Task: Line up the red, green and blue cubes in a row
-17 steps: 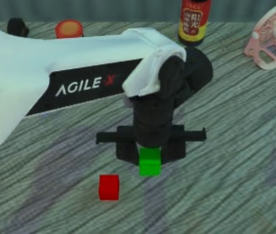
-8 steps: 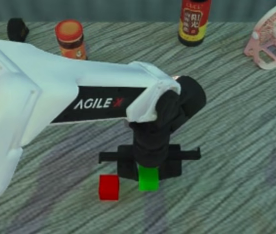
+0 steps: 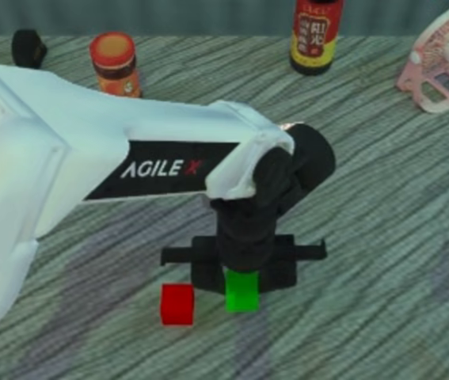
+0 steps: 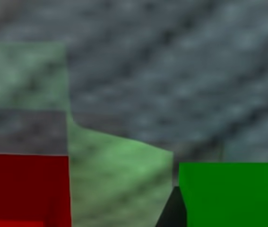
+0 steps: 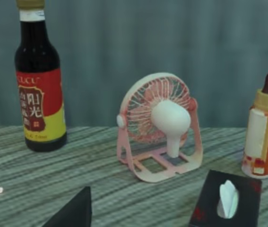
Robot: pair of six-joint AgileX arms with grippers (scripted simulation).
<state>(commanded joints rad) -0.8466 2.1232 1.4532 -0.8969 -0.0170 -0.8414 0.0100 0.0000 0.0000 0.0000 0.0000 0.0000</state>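
Nothing has moved in the last half second; a second ago the left arm was farther back, and it has since carried the green cube (image 3: 241, 290) down beside the red cube (image 3: 177, 304). The left tool (image 3: 242, 277) sits directly over the green cube, which appears pinched between its fingers at worktop level. From the tool, the red cube lies just to its left, apart by a narrow gap, roughly level. No blue cube shows in any view. Of the right tool, only a finger shows, in its wrist view; its wrist camera faces a fan (image 5: 158, 126) and a bottle (image 5: 38, 80). Release seems the likely next step.
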